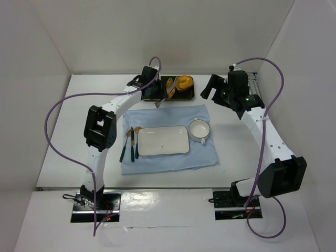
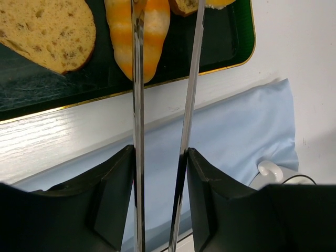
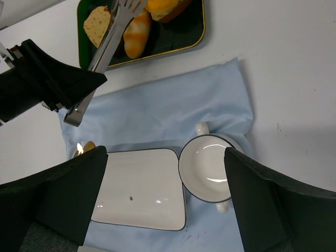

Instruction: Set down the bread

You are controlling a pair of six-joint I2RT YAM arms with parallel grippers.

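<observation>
Golden-orange, glossy ring-shaped bun point(image 3: 168, 7): lies in the dark green tray with a gold rim point(image 2: 247, 58), at its right-hand end in the top view, partly cut off by the frame edge in both wrist views.

Elongated yellow-orange striped roll point(image 2: 155, 31): same tray, just left of the bun.

Flat brown toast slice point(image 2: 47, 31): same tray, left of the roll.

Metal tongs point(image 3: 105, 50): handle end clamped between the fingers of the left gripper point(image 2: 160, 199). Their two arms stand parted with a gap between them and reach out over the tray, one arm crossing above the roll. The tips leave the left wrist view; whether they touch any bread cannot be told.

Light blue cloth point(image 2: 236, 131): spread on the white table point(image 1: 247, 152), its far edge just beside the tray.

White rectangular plate with a dark rim point(image 1: 163, 140): on the cloth, centre.

White round cup with a dark rim point(image 1: 199, 128): on the cloth, just right of the plate.

Teal-handled cutlery point(image 1: 130, 143): on the cloth, left of the plate.

Right gripper point(image 3: 165, 205): fingers spread wide, holding nothing, above the bare table right of the tray.
</observation>
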